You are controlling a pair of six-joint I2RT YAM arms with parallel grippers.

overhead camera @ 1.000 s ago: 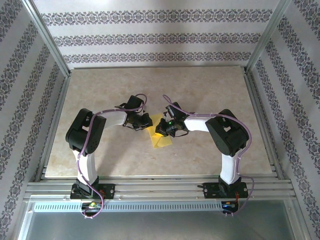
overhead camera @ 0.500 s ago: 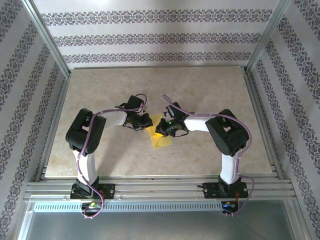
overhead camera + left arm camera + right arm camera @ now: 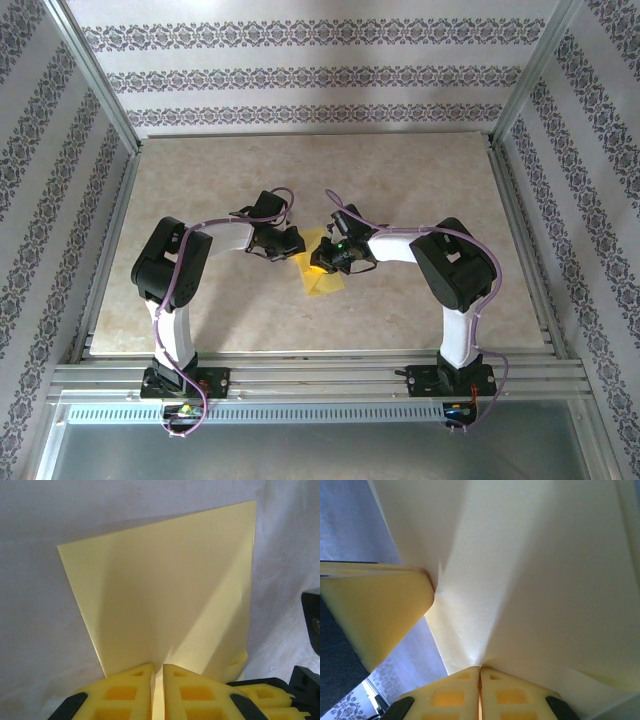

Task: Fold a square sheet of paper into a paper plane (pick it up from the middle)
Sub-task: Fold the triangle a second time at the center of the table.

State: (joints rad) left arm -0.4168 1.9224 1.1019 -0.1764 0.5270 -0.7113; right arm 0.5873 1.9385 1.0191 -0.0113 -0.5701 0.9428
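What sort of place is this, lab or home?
Likely a lab test cell, not a home: silver aluminium posts framing patterned wallpaper panels around a beige marble-look tabletop, with two white-and-black robot arms bolted to a front rail.

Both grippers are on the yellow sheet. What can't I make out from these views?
Left wrist: the left gripper hides the near edge of the square sheet of paper.
Right wrist: the sheet runs past the frame's top and right edges; the right gripper covers the pinched spot.
Top external: the sheet is too small to read creases, and both grippers cover its middle part.
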